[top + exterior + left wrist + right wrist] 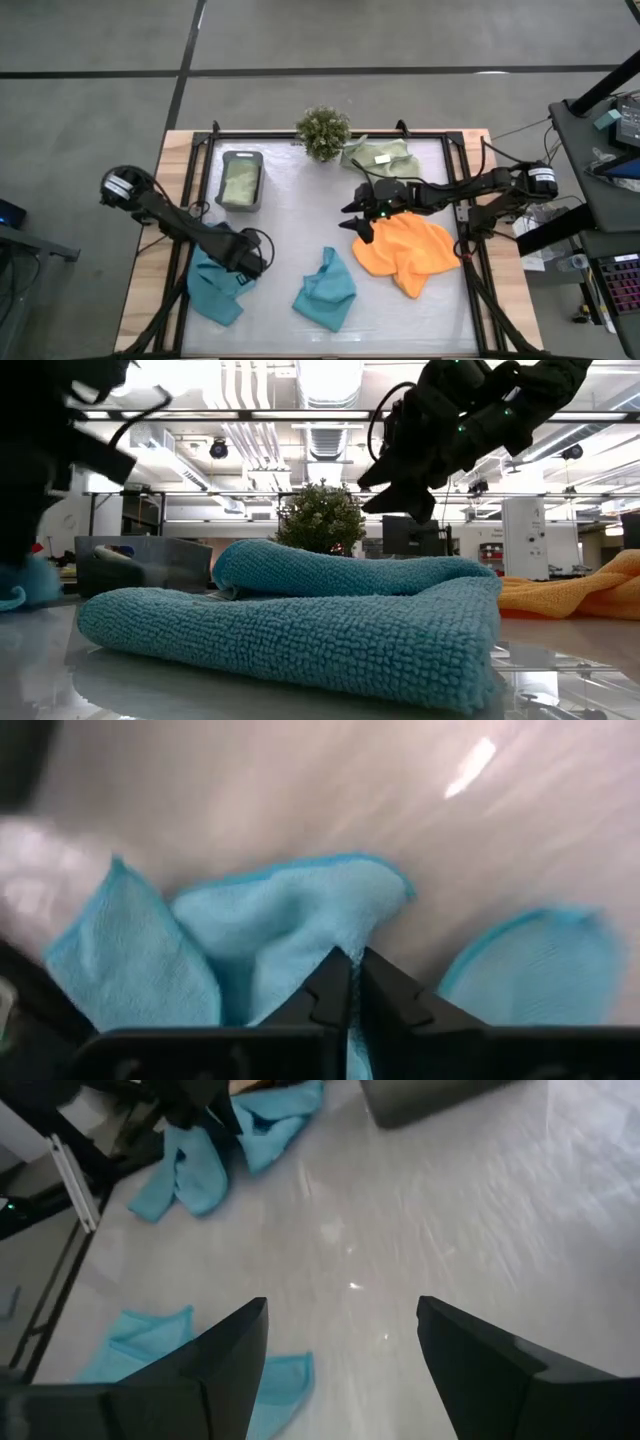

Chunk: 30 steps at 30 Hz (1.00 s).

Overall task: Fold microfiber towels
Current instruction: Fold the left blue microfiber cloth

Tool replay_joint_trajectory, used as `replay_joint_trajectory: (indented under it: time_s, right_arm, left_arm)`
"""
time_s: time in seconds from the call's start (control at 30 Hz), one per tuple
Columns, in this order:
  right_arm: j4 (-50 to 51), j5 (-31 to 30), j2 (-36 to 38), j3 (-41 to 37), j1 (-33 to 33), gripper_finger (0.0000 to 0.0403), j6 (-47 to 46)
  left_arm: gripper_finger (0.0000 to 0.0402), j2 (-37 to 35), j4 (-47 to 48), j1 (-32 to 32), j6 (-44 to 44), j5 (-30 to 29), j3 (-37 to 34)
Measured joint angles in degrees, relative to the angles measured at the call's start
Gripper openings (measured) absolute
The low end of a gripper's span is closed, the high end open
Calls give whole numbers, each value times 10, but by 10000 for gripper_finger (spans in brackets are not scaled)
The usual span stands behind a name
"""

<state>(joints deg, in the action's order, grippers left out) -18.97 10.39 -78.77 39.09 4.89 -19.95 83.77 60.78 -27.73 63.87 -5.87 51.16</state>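
A crumpled teal towel (pixel 212 290) lies at the table's near left, and my left gripper (pixel 248 262) (pixel 350 962) points down onto it, shut. A second teal towel (pixel 325 290) (pixel 300 620) lies bunched in the near middle. An orange towel (pixel 410 255) lies spread at the right. My right gripper (pixel 362 215) (pixel 345 1340) hangs open above the table by the orange towel's far left edge, with nothing between its fingers. A sage-green towel (pixel 380 155) lies at the far edge. My left gripper pinches a raised fold of the teal towel near its edge (pixel 372 935) between its two fingertips. The fingers come from above, pointing down. One layer or several, I cannot tell. The rest of the towel lies slack on the table.
A dark grey tray (pixel 222 190) at the far left holds a pale green cloth. A small bushy plant (pixel 322 130) stands at the far middle. Black frame rails run along the table's left and right sides. Bare tabletop lies between the tray and the middle teal towel.
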Motion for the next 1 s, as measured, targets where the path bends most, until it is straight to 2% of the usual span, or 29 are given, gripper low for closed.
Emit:
replay_joint_trajectory:
  time_s: [0.23,0.33,0.47,0.63,0.8,0.9,1.0]
  right_arm:
    - [-27,2,0,0,-9,247,54]
    - [-32,1,-1,0,-17,247,75]
    - [-50,1,-1,0,-31,247,104]
    - [-119,1,-18,0,-50,247,132]
    - [-227,-4,-63,0,-54,247,151]
    - [-270,-10,-88,1,-48,247,159]
    - [-270,-10,-104,13,-43,247,153]
  left_arm:
    - [1,-91,-11,3,-61,-148,51]
    - [0,-143,-65,4,-122,-206,54]
    - [0,-207,-170,4,-219,-250,45]
    - [0,-255,-292,4,-330,-272,35]
    - [0,-263,-341,4,-402,-275,33]
    - [0,-261,-342,4,-429,-246,32]
    - [0,-249,-343,0,-443,-191,22]
